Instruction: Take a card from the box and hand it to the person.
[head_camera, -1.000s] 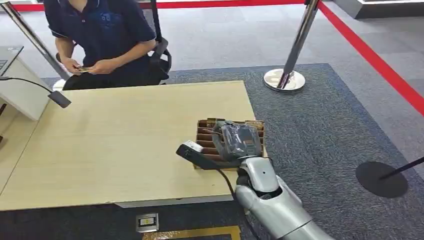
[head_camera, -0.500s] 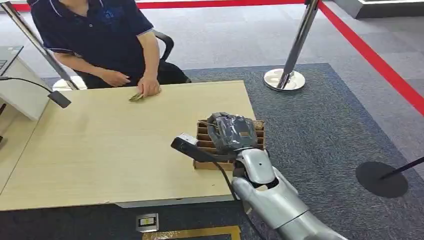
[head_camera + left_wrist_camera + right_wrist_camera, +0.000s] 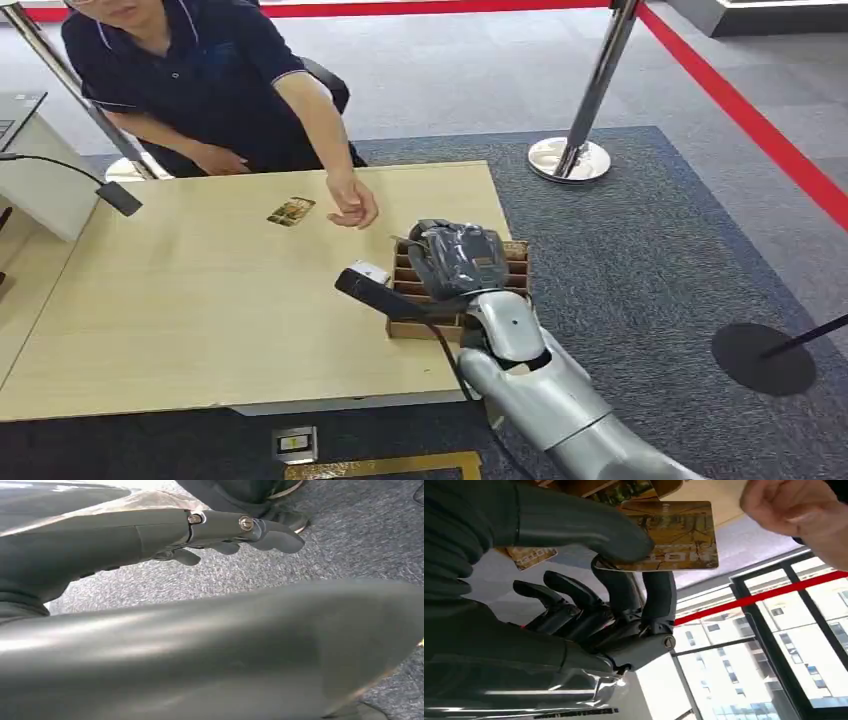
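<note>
Right wrist view — right robot hand (image 3: 589,605) pinches 1 card (image 3: 674,535).

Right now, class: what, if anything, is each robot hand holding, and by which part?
The right hand pinches a card by one end, between thumb and fingers. The left hand holds nothing.

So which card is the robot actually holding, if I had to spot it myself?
Start at the pale wooden table and go to the slotted cardboard box at its right edge. The robot's right hand hovers over it, pinching a golden-brown card between thumb and fingers. Unlike the card lying flat on the table by the person's hand, this one is lifted.
</note>
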`<act>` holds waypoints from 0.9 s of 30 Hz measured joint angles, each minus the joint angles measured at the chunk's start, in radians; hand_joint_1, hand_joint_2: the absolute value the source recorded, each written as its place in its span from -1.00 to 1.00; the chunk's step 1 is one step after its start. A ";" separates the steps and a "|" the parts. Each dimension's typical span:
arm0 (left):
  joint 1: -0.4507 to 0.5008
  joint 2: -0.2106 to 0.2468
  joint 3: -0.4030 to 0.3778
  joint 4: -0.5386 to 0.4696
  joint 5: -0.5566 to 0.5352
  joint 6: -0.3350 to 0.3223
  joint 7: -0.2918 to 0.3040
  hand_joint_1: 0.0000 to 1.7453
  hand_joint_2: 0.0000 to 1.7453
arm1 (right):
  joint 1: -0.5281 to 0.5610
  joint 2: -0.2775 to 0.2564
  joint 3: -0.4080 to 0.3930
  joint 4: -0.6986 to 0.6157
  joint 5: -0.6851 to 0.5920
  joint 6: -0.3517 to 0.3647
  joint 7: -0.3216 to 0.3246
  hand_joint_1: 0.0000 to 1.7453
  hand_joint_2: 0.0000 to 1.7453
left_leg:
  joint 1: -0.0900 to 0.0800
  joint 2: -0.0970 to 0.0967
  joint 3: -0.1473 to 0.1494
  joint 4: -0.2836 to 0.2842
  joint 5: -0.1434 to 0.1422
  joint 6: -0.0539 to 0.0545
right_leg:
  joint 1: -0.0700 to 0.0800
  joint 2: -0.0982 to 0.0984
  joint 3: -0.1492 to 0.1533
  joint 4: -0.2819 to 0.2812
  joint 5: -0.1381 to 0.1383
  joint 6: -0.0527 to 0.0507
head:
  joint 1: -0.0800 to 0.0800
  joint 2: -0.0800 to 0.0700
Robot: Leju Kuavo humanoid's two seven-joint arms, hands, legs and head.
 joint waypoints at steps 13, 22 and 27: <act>-0.001 0.000 0.000 0.000 0.023 0.006 0.011 -1.00 -1.00 | -0.022 0.025 0.025 0.027 -0.021 -0.022 -0.037 0.72 1.00 | 0.000 0.000 0.000 0.000 0.000 0.000 | 0.000 0.000 0.000 0.000 0.000 0.000 | 0.000 0.000; 0.000 0.000 0.000 0.000 0.032 0.008 0.012 -1.00 -1.00 | -0.029 0.035 0.043 0.050 -0.020 -0.022 -0.041 0.74 1.00 | 0.000 0.000 0.000 0.000 0.000 0.000 | 0.000 0.000 0.000 0.000 0.000 0.000 | 0.000 0.000; 0.000 0.000 0.000 0.000 0.032 0.008 0.012 -1.00 -1.00 | -0.034 0.035 0.054 0.069 -0.021 -0.021 -0.042 0.76 1.00 | 0.000 0.000 0.000 0.000 0.000 0.000 | 0.000 0.000 0.000 0.000 0.000 0.000 | 0.000 0.000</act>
